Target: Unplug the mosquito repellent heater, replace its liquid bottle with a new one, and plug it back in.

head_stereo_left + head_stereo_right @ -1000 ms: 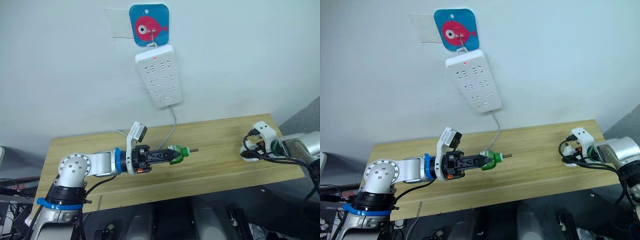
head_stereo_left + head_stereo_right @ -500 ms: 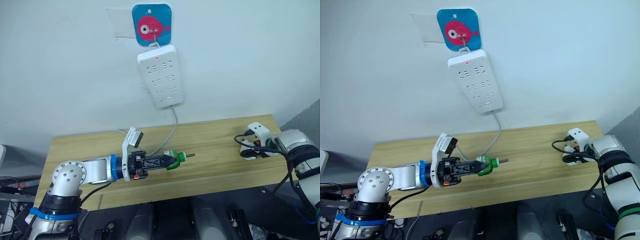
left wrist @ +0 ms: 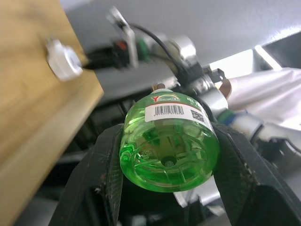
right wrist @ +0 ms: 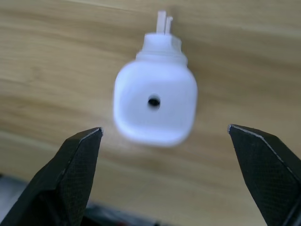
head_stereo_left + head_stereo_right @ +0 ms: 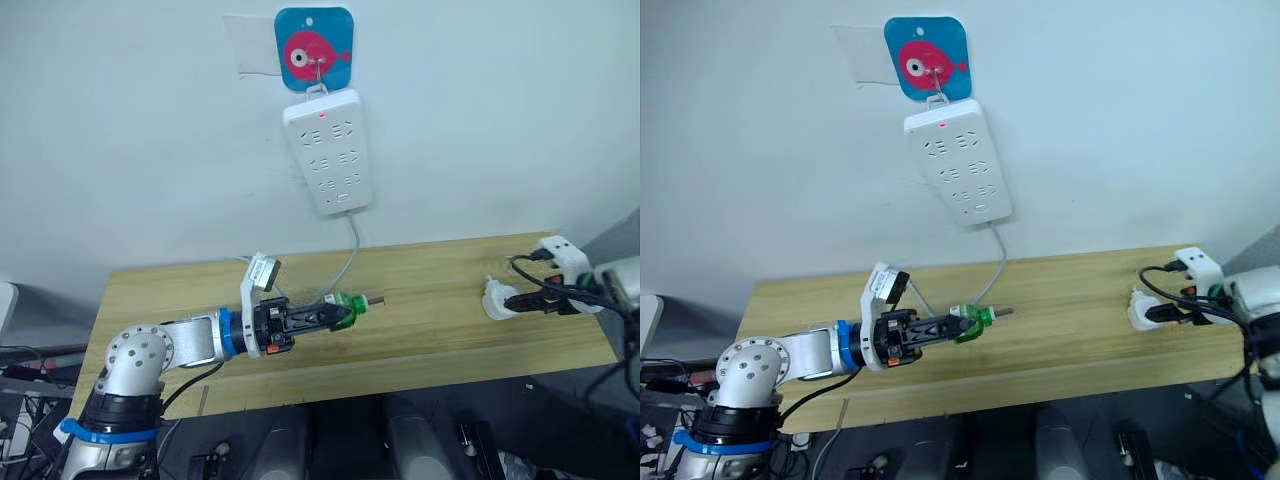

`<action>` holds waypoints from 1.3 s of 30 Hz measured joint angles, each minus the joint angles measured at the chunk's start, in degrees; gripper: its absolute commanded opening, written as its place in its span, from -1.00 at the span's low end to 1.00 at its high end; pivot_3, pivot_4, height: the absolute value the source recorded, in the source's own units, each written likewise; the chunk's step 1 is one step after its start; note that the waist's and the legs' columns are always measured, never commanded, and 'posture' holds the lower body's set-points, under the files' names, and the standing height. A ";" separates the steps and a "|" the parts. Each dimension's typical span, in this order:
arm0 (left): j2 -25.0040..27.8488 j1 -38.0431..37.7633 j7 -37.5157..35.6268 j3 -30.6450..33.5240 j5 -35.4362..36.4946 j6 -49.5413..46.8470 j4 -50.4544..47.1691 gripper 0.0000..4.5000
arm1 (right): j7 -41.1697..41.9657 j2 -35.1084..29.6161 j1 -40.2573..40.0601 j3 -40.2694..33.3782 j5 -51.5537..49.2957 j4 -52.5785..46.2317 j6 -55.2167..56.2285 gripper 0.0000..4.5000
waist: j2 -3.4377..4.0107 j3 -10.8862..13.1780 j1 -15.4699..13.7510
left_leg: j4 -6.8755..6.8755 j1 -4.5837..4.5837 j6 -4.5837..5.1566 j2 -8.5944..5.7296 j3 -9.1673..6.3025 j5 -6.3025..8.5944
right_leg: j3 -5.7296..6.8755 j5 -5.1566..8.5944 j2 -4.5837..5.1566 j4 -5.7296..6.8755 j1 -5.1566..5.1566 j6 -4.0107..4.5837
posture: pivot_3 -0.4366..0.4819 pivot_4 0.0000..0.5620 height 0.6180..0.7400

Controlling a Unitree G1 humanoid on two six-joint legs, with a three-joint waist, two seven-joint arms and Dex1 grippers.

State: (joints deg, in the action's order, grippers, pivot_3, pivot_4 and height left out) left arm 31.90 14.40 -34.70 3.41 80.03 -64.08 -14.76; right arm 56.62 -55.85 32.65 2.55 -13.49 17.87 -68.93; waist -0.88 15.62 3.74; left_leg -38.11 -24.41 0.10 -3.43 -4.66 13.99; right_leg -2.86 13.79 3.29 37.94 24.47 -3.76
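My left gripper [image 5: 318, 316] is clenched on the green liquid bottle [image 5: 343, 307], which lies sideways between the fingers, its wick end pointing along the worktop [image 5: 430, 300] toward the mosquito repellent heater [image 5: 494, 299]. The heater lies loose on the worktop, unplugged, well away from the bottle and out near the worktop's far right edge. My right gripper [image 4: 164, 165] is released, its jaws spread wide to either side of the heater and touching nothing; in the right wrist view the round vent hole faces me and the plug prongs stick out beyond it.

My main worry is the heater itself. It is small, rounded and smooth, and close to the edge. If I close on it off-centre, I judge it could squirt out from the fingers and slide off the worktop.

The second risk is the join. The bottle is held horizontally, so the heater's opening must come to it squarely. A tilted meeting could bend the wick or cross the thread, and pushing harder could turn the bottle in my left grip, since the fingers hold it only across its round body.

Later, the power strip [image 5: 328, 152] hangs from a hook on the wall above the worktop, so it may swing away when I press the prongs in. Its cable [image 5: 350, 255] trails down behind the bottle, and my left arm could snag it.
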 measured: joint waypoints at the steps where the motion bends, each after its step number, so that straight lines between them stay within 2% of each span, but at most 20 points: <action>1: 0.00 -0.27 -1.73 -0.89 -3.33 2.31 -2.07 0.00 | -0.99 0.97 -1.75 -4.69 -2.59 -5.80 -5.99 0.99 | 0.03 -0.02 0.18 | 0.02 0.04 0.00 0.01 0.06 0.00 | -0.07 0.00 0.00 0.02 -0.02 0.00 | -0.36 -0.06 1.00; 2: -0.25 -0.39 -2.82 -1.62 -6.18 4.39 -3.58 0.00 | -2.13 2.69 -3.12 -9.28 -4.37 -9.63 -10.41 0.99 | 0.03 -0.02 0.24 | 0.02 0.06 0.00 0.02 0.05 0.00 | -0.07 0.00 -0.01 0.02 -0.03 0.01 | -0.38 -0.07 1.00; 3: -1.12 -0.60 -4.04 -3.08 -11.77 9.48 -5.18 0.00 | -3.85 6.80 -4.91 -17.06 -8.51 -14.89 -15.21 0.99 | 0.01 -0.07 0.25 | 0.05 0.12 -0.01 0.04 0.01 0.00 | -0.02 -0.01 -0.02 -0.02 -0.13 0.01 | -0.39 -0.08 1.00; 5: -3.31 -0.53 -6.25 -7.35 -25.11 22.06 -6.42 0.00 | -8.26 16.25 -8.85 -30.10 -22.13 -24.00 -20.62 0.99 | 0.02 -0.12 -0.01 | 0.13 0.27 -0.02 0.07 -0.04 0.01 | 0.05 -0.02 -0.06 -0.17 -0.34 0.03 | -0.41 -0.10 1.00; 7: -4.50 -0.94 -7.75 -10.21 -34.08 30.90 -6.79 0.00 | -14.04 22.26 -13.38 -36.59 -33.92 -29.04 -22.63 0.99 | 0.02 -0.12 -0.39 | 0.19 0.25 -0.02 0.03 -0.01 0.02 | 0.04 -0.02 -0.03 -0.24 -0.35 0.03 | -0.41 -0.11 1.00; 10: -7.11 -1.33 -8.82 -12.02 -43.80 41.56 -5.84 0.00 | -32.35 34.86 -17.90 -43.79 -54.88 -36.43 -21.88 0.99 | 0.04 -0.14 -0.44 | 0.10 0.17 0.00 -0.01 0.06 0.02 | -0.02 -0.06 0.07 -0.24 -0.31 -0.02 | -0.42 -0.12 1.00; 12: -8.43 -1.25 -9.97 -13.59 -47.59 46.15 -5.58 0.00 | -48.04 39.39 -22.40 -40.35 -69.60 -40.54 -14.87 0.99 | 0.07 -0.16 -0.09 | 0.10 0.19 0.01 -0.02 0.10 0.02 | -0.05 -0.06 0.09 -0.20 -0.31 -0.03 | -0.41 -0.14 1.00; 14: -9.80 -1.23 -10.30 -14.71 -51.02 49.81 -5.08 0.00 | -65.04 42.99 -25.36 -33.43 -81.96 -44.80 -3.11 0.99 | 0.08 -0.16 0.52 | 0.10 0.21 0.01 -0.02 0.10 0.02 | -0.05 -0.05 0.08 -0.17 -0.31 -0.04 | -0.41 -0.14 1.00; 16: -10.89 -0.70 -10.73 -16.06 -53.55 52.18 -4.65 0.00 | -76.46 44.83 -25.16 -26.89 -89.44 -48.54 6.61 0.99 | 0.08 -0.16 1.26 | 0.09 0.21 0.01 -0.02 0.10 0.02 | -0.03 -0.05 -0.04 -0.14 -0.30 -0.04 | -0.41 -0.14 1.00; 20: -13.10 0.16 -10.24 -16.67 -56.23 54.51 -4.23 0.00 | -88.95 46.29 -23.37 -19.30 -92.81 -51.41 19.56 0.99 | 0.02 -0.20 1.47 | 0.12 0.22 0.00 0.03 0.00 0.01 | 0.05 -0.04 -0.14 -0.11 -0.27 -0.04 | -0.42 -0.11 1.00; 23: -14.08 0.77 -9.30 -16.67 -57.89 54.94 -3.95 0.00 | -92.26 44.89 -22.71 -15.02 -93.52 -51.90 25.22 0.99 | 0.02 -0.20 1.45 | 0.11 0.22 0.00 0.01 0.00 0.01 | 0.07 -0.04 -0.16 -0.12 -0.28 -0.04 | -0.42 -0.08 1.00; 31: -15.93 1.14 -6.88 -16.68 -61.58 56.28 -2.61 0.00 | -94.23 42.82 -22.93 -8.09 -94.65 -53.94 33.10 0.99 | 0.02 -0.20 1.44 | 0.11 0.23 0.01 0.02 -0.02 0.02 | 0.07 -0.03 -0.16 -0.13 -0.29 -0.05 | -0.41 -0.05 1.00; 34: -15.99 1.24 -6.16 -16.69 -62.55 56.30 -2.58 0.00 | -94.26 42.37 -22.98 -6.87 -94.57 -53.95 35.11 0.75 | 0.02 -0.20 1.44 | 0.11 0.23 0.01 0.02 -0.02 0.02 | 0.07 -0.03 -0.16 -0.13 -0.29 -0.05 | -0.41 -0.03 1.00; 36: -16.00 1.23 -5.93 -16.69 -62.94 56.28 -2.59 0.00 | -94.23 41.26 -22.97 -6.31 -94.40 -53.95 36.19 0.40 | 0.02 -0.20 1.43 | 0.11 0.23 0.01 0.02 -0.02 0.02 | 0.07 -0.03 -0.16 -0.13 -0.29 -0.05 | -0.42 -0.03 1.00; 39: -16.35 1.24 -5.81 -16.70 -63.28 56.09 -2.62 0.00 | -94.19 40.40 -22.90 -5.14 -94.20 -53.95 36.87 -0.03 | 0.02 -0.20 1.44 | 0.11 0.23 0.01 0.02 -0.03 0.02 | 0.08 -0.03 -0.16 -0.13 -0.29 -0.04 | -0.42 -0.03 1.00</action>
State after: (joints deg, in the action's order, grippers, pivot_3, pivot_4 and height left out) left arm 15.54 15.63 -40.51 -13.29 16.75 -7.99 -17.37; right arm -37.57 -15.44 9.74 -2.59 -107.69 -36.08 -32.06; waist -0.86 15.43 5.18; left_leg -38.00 -24.18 0.11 -3.41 -4.69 14.01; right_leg -2.78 13.76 3.13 37.81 24.18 -3.81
